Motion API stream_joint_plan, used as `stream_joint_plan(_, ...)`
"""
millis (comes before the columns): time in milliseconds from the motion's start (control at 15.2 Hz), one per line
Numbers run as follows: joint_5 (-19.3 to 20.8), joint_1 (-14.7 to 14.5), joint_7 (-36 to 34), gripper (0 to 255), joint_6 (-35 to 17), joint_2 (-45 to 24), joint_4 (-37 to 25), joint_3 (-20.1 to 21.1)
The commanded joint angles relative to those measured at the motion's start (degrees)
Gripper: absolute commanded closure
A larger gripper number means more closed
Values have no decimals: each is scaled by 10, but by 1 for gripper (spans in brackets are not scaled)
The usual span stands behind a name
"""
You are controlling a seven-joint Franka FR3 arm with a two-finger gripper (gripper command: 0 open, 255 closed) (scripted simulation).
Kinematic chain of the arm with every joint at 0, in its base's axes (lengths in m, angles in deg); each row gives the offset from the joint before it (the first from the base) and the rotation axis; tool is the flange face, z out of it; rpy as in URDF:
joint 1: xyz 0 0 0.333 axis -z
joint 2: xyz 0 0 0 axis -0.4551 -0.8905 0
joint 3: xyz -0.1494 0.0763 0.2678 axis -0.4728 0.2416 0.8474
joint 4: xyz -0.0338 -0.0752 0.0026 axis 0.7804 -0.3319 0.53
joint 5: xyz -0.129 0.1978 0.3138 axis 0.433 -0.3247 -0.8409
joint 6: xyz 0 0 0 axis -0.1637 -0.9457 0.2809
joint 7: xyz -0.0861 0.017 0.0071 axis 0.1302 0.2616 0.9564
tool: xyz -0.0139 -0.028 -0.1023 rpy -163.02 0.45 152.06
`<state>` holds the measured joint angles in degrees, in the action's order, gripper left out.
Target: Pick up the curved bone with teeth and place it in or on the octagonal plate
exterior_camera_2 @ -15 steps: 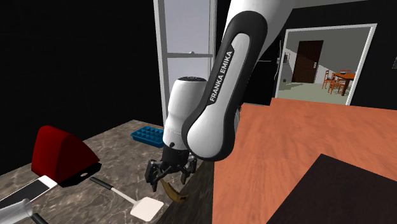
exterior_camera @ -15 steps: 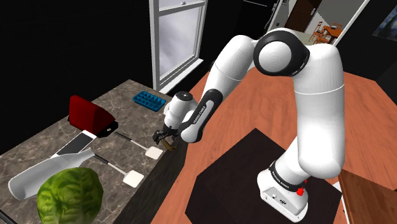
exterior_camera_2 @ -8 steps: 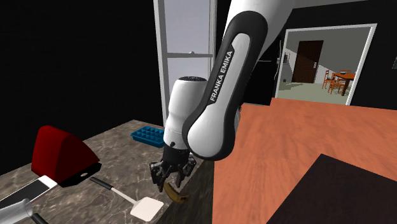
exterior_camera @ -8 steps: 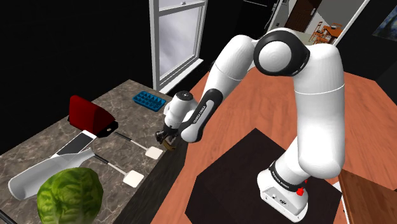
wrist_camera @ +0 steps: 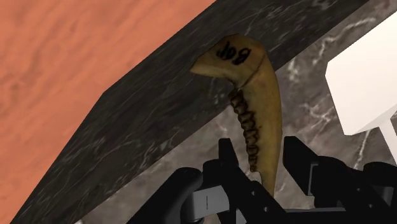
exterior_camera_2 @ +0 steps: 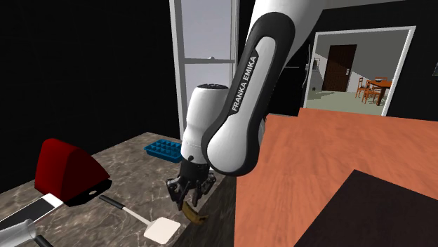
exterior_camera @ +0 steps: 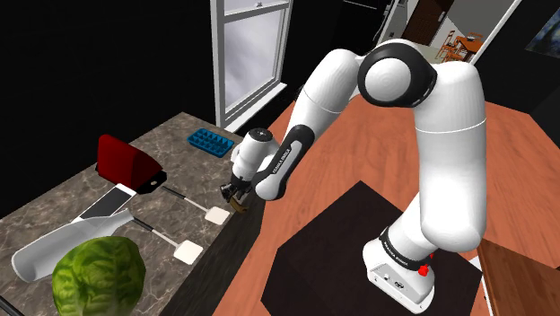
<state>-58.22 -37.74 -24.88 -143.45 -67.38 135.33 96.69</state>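
Observation:
The curved bone (wrist_camera: 261,95) is tan, with a row of dark teeth along its inner edge and a black mark on its broad end. It lies at the very edge of the dark marble counter (exterior_camera: 170,144). My black gripper (wrist_camera: 262,149) points down over the bone's narrow end, with a finger on each side, partly closed but not yet gripping the bone. In the second exterior view the gripper (exterior_camera_2: 188,200) stands on the bone (exterior_camera_2: 191,212) at the counter's rim. From the shoulder view, the gripper (exterior_camera: 235,194) and bone (exterior_camera: 240,205) sit at the counter's right edge.
On the counter are a blue ice tray (exterior_camera: 209,141), a red wedge-shaped object (exterior_camera: 126,162), two white spatulas (exterior_camera: 215,215) (exterior_camera: 187,253), a white scoop-like item (exterior_camera: 63,242) and a green lettuce (exterior_camera: 97,276). A window (exterior_camera: 251,45) stands behind. Orange wood floor (exterior_camera: 359,153) lies beyond the counter edge.
The fingers have drawn in from wide apart to partly closed around the bone. The arm and the bone have stayed where they were.

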Motion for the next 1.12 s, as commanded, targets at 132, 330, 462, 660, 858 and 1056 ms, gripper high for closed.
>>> stream_joint_plan(132, -3, 9, 3, 255, 15, 21, 9, 16)
stream_joint_plan(330, -8, 21, 6, 255, 32, 46, 18, 29)
stream_joint_plan(462, -12, 29, 8, 255, 43, 61, 23, 39)
stream_joint_plan(660, -19, 42, 13, 255, 61, 85, 30, 54)
stream_joint_plan(858, -29, 56, 20, 255, 79, 108, 35, 70)
stream_joint_plan(1056, -40, 69, 28, 255, 98, 131, 40, 86)
